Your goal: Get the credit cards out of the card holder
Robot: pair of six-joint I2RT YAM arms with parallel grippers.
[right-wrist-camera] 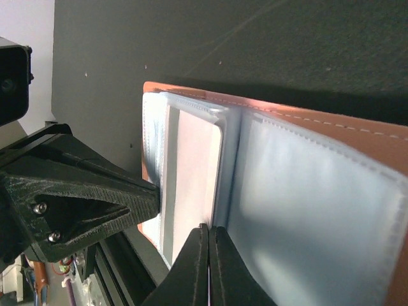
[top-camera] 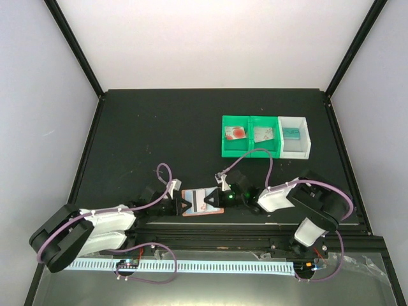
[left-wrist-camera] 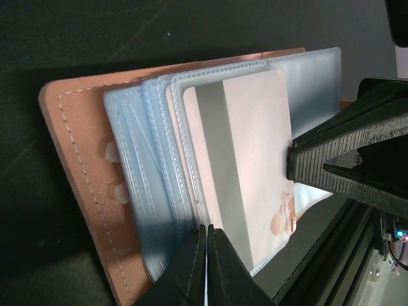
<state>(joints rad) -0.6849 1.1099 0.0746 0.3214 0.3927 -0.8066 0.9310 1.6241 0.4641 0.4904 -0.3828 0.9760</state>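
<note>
The card holder lies open at the table's near edge, between my two grippers. In the left wrist view its salmon cover carries pale blue-grey pockets, with a whitish credit card on top showing a grey stripe and reddish marks. My left gripper is shut on the stitched edge of a pocket. My right gripper is shut with its tips pinching the card's edge where it meets the neighbouring pocket. Its fingers reach the card's opposite side in the left wrist view.
A green two-compartment bin stands at the back right with a red-marked card and a pale card in it. A white bin adjoins it. The table's metal front rail runs just in front of the holder.
</note>
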